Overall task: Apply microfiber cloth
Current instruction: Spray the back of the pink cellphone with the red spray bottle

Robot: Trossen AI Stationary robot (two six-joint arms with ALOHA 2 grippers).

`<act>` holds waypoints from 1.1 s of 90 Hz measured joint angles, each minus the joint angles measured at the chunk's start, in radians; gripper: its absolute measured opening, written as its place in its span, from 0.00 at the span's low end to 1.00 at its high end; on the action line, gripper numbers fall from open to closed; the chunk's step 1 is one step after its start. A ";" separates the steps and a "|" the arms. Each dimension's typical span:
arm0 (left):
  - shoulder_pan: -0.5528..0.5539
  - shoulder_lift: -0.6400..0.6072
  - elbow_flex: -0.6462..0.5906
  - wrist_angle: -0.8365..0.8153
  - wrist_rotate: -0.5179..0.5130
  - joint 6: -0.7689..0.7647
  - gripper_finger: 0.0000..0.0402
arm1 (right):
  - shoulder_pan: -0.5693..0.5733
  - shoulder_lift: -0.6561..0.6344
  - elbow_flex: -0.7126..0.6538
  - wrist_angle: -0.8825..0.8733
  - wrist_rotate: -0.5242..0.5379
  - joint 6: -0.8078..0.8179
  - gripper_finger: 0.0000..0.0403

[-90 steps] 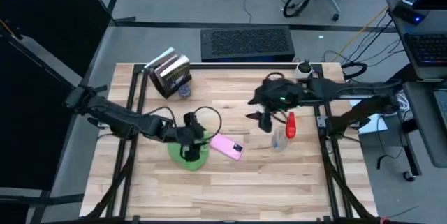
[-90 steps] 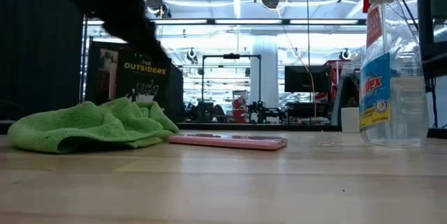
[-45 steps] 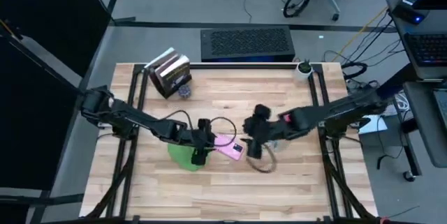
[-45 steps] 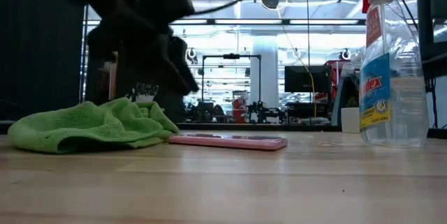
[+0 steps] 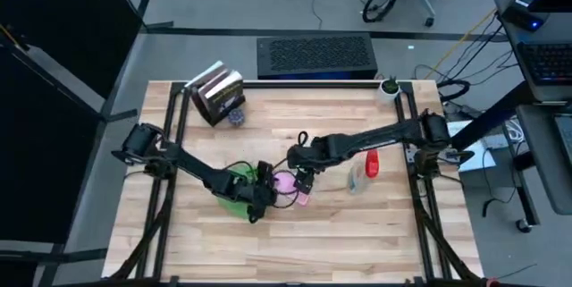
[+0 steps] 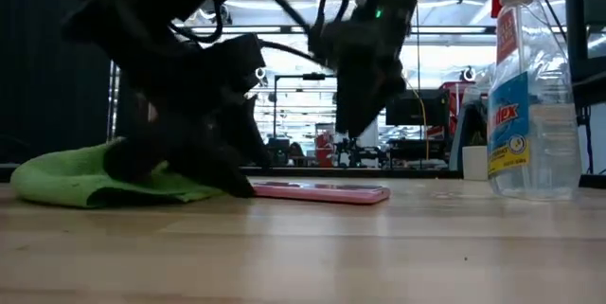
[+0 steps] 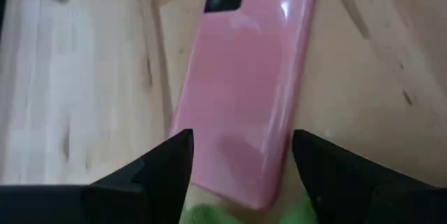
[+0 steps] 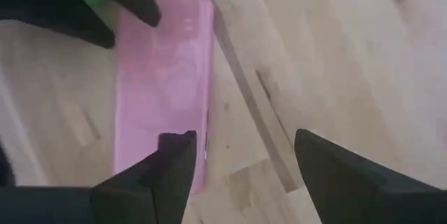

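Where bunched, microfiber cloth (image 5: 234, 190) directionless

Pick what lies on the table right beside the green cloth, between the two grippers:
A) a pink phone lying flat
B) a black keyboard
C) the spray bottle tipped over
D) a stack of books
A: the pink phone lies flat on the wood next to the microfiber cloth, with the left gripper and right gripper both open over it.

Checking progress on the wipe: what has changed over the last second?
The left gripper dropped over the end of the pink phone by the microfiber cloth, fingers open. The right gripper swung from beside the spray bottle to over the pink phone, open. Cloth, phone and bottle stayed put.
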 joint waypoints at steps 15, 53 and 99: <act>0.001 0.030 0.003 0.044 -0.017 0.045 0.58 | -0.012 0.036 0.000 0.000 -0.038 0.025 0.56; 0.050 -0.122 0.000 -0.070 -0.029 0.018 0.58 | 0.113 -0.002 0.000 0.008 -0.032 0.031 0.56; 0.312 -0.064 -0.001 0.046 0.349 -0.061 0.58 | 0.302 0.143 0.000 0.260 0.021 0.043 0.56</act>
